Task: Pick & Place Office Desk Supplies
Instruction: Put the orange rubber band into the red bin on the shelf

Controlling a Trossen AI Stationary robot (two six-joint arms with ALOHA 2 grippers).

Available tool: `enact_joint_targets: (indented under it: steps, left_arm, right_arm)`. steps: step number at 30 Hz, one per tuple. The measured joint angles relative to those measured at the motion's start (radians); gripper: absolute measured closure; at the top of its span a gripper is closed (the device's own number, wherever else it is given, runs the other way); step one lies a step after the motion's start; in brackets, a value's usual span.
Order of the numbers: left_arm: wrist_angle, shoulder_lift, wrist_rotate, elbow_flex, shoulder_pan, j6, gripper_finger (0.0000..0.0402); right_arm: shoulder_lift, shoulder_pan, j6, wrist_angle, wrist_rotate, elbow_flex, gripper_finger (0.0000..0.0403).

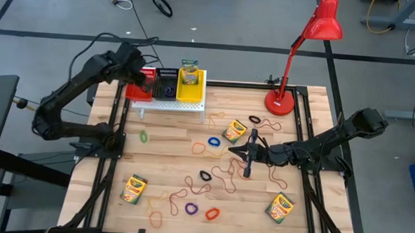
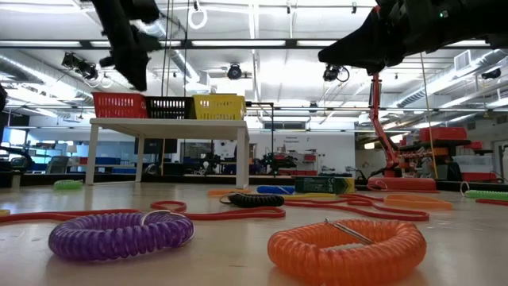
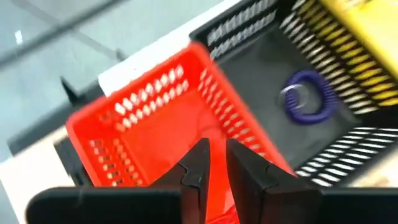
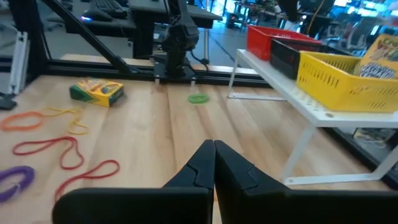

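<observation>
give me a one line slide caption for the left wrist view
Left gripper poised over the red basket, fingers slightly apart and empty, with a purple coil loop lying in the neighbouring black basket.

A tall red desk lamp [image 1: 316, 37] stands at the wooden bench's [image 1: 164, 139] far corner, near red [image 1: 140, 83], black [image 1: 166, 83] and yellow baskets [image 1: 190, 87] atop a white stand [image 1: 171, 105].

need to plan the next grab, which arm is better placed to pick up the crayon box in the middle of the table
The right. The right gripper, shut and empty, hangs well above the table just beside that crayon box. The left gripper is away over the red basket on the white stand.
</observation>
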Motion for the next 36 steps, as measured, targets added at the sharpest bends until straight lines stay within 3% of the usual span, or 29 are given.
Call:
enact_joint_targets:
  steps: [5,11,16,20,23,30,36]
  left_arm:
    - [0.241,-0.176,-0.042,-0.098,-0.206,0.042,0.0382]
    - [0.704,-0.379,-0.012,-0.411,-0.512,0.023,0.0394]
    - [1.127,-0.407,-0.019,-0.687,-0.744,0.104,0.0394]
    - [1.498,-0.315,-0.019,-0.856,-0.884,0.186,0.0394]
    - [1.674,-0.215,-0.020,-0.912,-0.949,0.193,0.0394]
    - [1.792,0.041,-0.021,-0.887,-1.023,0.146,0.0387]
    - [1.849,0.243,-0.066,-0.821,-1.033,0.065,0.0362]
  right_arm:
    - [0.000,-0.001,0.081,-0.030,-0.031,0.000,0.0396]
    - [0.000,-0.008,0.218,-0.122,-0.033,0.000,0.0396]
    - [-0.001,-0.009,0.312,-0.226,-0.030,0.001,0.0396]
    - [-0.002,0.001,0.437,-0.436,-0.057,0.039,0.0396]
    - [0.013,0.031,0.532,-0.623,-0.098,0.083,0.0392]
    - [0.116,0.115,0.734,-0.879,-0.191,0.143,0.0333]
    - [0.205,0.135,0.851,-0.923,-0.198,0.149,0.0306]
